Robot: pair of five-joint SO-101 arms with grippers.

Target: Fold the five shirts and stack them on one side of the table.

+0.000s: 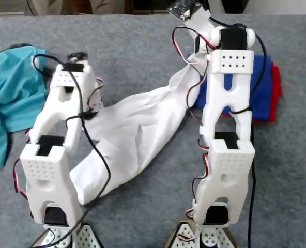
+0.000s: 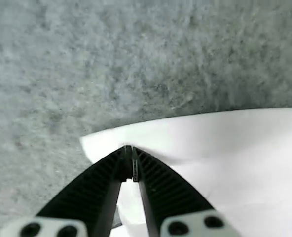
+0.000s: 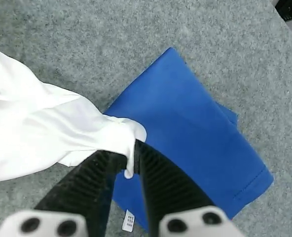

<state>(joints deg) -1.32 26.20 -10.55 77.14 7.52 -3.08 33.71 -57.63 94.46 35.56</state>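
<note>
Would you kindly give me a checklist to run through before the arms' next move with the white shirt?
1. The left gripper shut on an edge of the white shirt: not yet, shut empty just over it.
2. The right gripper shut on it too: ok.
3. The white shirt flat: not ok, bunched between the grippers.
4. The blue shirt folded, on the red shirt: ok.
5. The teal shirt folded: not ok, crumpled.
6. The right gripper clear of the blue shirt: ok.
</note>
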